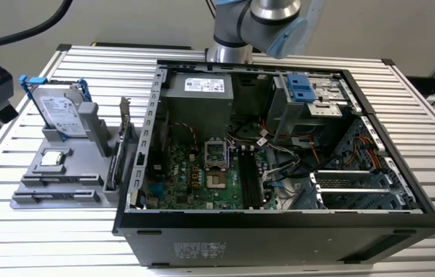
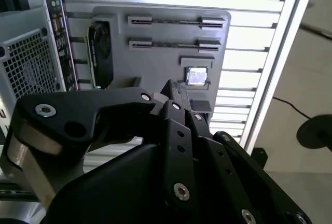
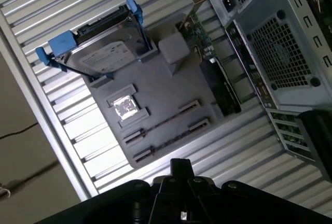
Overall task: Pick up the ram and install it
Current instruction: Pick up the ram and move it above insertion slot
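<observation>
Silver metal slats make up the surface [image 1: 48,245] in the exterior view. A big black computer case [image 1: 279,222] lies open on it. Inside are the green motherboard [image 1: 194,173] and its long black slots [image 1: 250,179]. Toward the exterior view's left, just beside the case, sits a grey tray [image 1: 79,173]. A hard drive [image 1: 60,112] in a blue frame stands tilted at the tray's far end. A small square chip [image 1: 54,157] lies flat near the middle. The robot arm [image 1: 267,20] hangs over the far side of the case.

In the second wrist view the black fingers [image 2: 172,97] are pressed together with nothing between them. The tray lies past them, well apart from the tips. The ram [image 2: 176,21] is a thin dark stick standing on its edge in a long holder on the tray, held at both ends. A second holder [image 2: 174,43] just beside it has a strip that looks the same, and I cannot tell if that is another stick. A black card [image 2: 101,47] stands along the tray's edge next to the case.

In the first wrist view the fingers are closed and hold nothing, above the slats near the tray. The hard drive, chip, card and both long holders sit on the tray. The case's grille [image 3: 280,42] is just beside it.
</observation>
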Robot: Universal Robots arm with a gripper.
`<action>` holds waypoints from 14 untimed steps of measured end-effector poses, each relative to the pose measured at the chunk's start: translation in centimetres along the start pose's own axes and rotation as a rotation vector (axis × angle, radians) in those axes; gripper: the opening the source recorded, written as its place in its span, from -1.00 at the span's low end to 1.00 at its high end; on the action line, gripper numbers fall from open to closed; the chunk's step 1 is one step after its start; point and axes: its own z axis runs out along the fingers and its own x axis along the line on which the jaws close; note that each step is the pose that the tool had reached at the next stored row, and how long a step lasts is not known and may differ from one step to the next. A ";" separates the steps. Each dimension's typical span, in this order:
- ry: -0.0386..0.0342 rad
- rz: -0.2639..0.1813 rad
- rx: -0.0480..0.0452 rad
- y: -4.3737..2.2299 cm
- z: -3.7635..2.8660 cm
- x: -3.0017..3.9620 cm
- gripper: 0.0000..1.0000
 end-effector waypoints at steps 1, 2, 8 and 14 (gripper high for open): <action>-0.0004 0.006 0.0001 0.00 0.00 0.00 -1.00; -0.0007 0.013 0.0002 0.00 0.00 0.01 -1.00; -0.0027 0.053 0.0009 -0.04 0.00 0.07 -1.00; -0.0052 0.104 0.0018 -0.06 0.00 0.12 -1.00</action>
